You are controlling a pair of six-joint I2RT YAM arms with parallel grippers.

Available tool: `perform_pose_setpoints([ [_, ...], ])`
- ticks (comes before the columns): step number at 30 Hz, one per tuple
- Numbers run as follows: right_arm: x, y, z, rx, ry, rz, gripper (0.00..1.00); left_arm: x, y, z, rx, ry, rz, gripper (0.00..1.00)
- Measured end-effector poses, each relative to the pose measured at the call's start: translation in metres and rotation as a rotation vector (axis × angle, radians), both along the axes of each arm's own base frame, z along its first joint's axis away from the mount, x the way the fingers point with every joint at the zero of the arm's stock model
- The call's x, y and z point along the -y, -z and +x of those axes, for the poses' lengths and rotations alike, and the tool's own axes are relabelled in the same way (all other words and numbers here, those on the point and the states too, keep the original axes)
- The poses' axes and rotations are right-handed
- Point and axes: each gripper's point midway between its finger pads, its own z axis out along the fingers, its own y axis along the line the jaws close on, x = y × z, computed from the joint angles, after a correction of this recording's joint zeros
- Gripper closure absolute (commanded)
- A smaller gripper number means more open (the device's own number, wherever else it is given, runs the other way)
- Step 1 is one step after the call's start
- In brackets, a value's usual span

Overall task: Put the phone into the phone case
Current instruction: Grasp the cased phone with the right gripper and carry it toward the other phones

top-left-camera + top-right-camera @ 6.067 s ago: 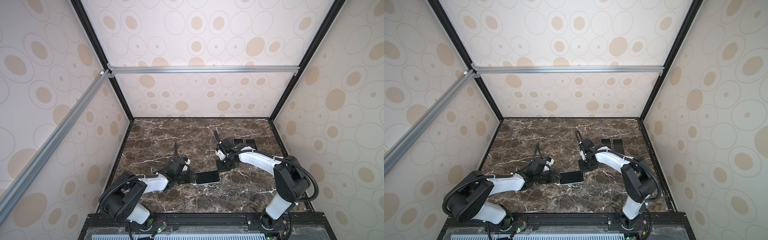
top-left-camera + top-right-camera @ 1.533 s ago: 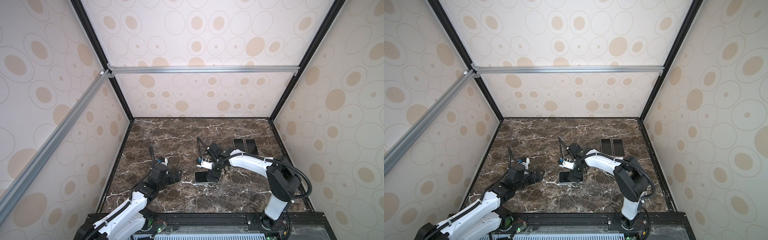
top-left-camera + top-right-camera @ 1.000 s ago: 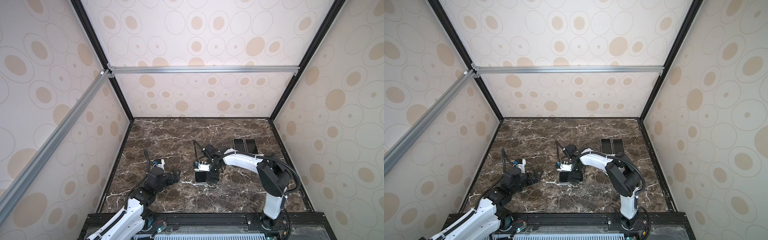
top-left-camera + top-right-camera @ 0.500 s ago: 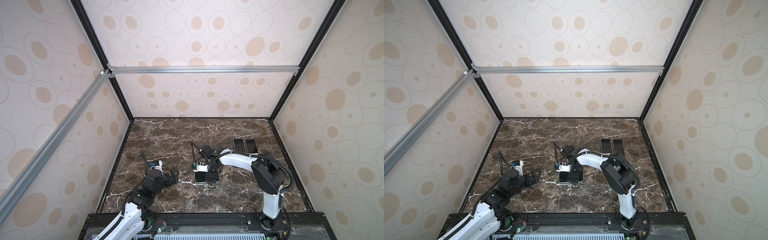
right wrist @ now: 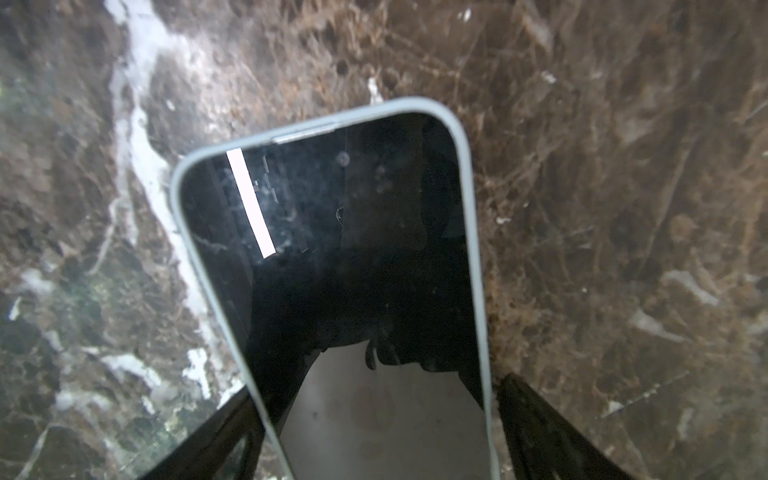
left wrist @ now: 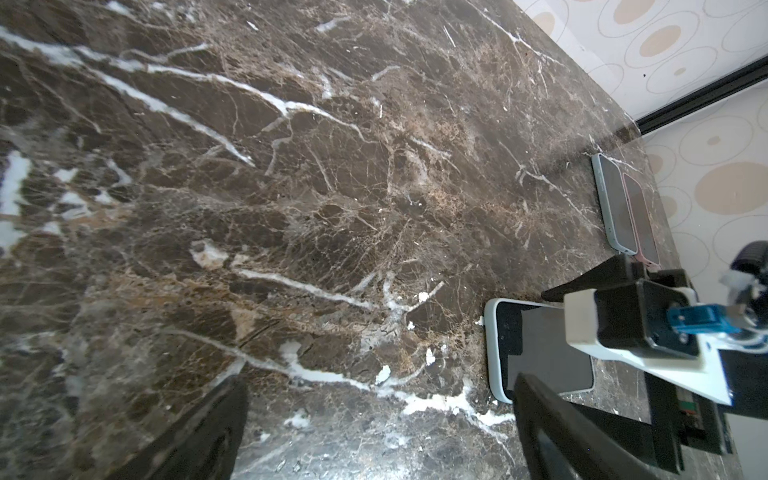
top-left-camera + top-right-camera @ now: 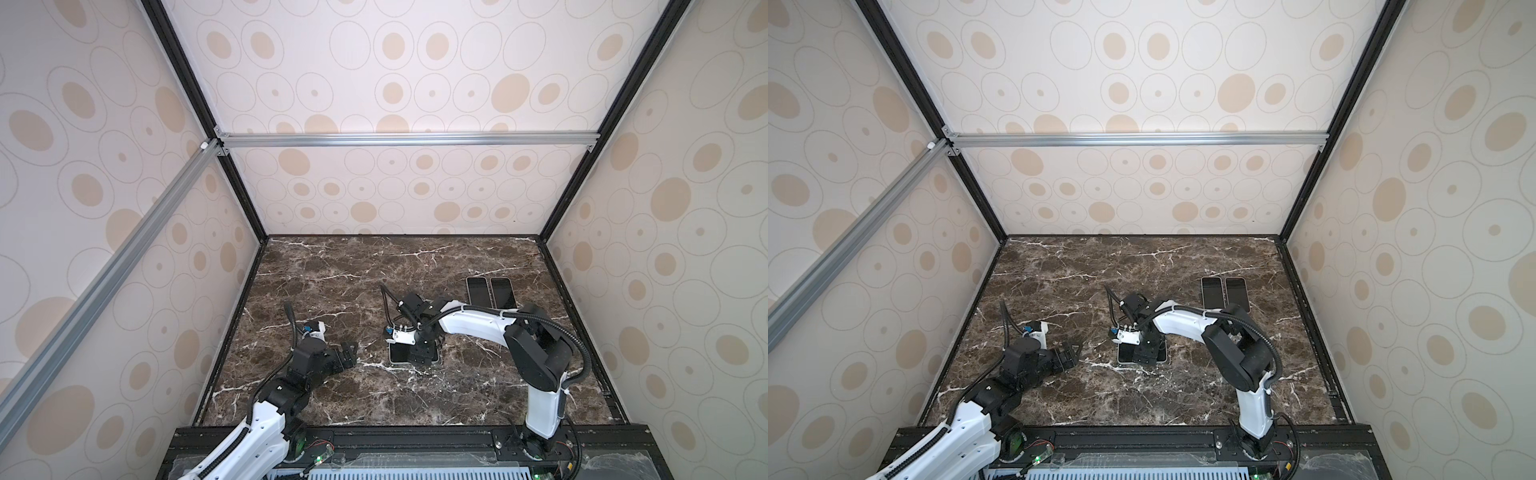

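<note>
The change in this last moment is on the right side. My right gripper (image 7: 422, 353) now stands directly over the phone (image 5: 332, 249), which lies flat near the middle of the table (image 7: 332, 266). Its jaws were fully apart one second ago and are now coming together. In the right wrist view they are wide, one on each long side of the phone and very near the pale rim of the phone case (image 5: 467, 208). I cannot tell if they touch it already. The rim goes all around the end of the dark screen that I can see, so I judge that the phone sits in the case, at least at this end. The other end is hidden under the gripper.

The left gripper (image 7: 348, 356) was at the phone's end some seconds ago. Now it is pulled back to the left, well apart from the phone, with its jaws fully wide and empty.

For the task this means, I think, that the insertion is nearly done and the right arm prepares a squeeze or a lift. The two other phones (image 7: 490, 293) at the far right play no part.
</note>
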Motion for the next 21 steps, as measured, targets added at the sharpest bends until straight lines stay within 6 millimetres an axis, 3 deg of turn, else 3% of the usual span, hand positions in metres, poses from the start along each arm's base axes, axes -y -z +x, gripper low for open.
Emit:
perform_pose_setpoints([
  [8, -0.002, 0.000, -0.003, -0.007, 0.074, 0.012, 0.43, 0.000, 0.002, 0.001, -0.005, 0.002, 0.005, 0.00],
  [21, -0.002, -0.005, 0.014, -0.040, 0.429, 0.091, 0.65, 0.001, 0.006, 0.002, -0.016, 0.018, 0.026, 0.00],
])
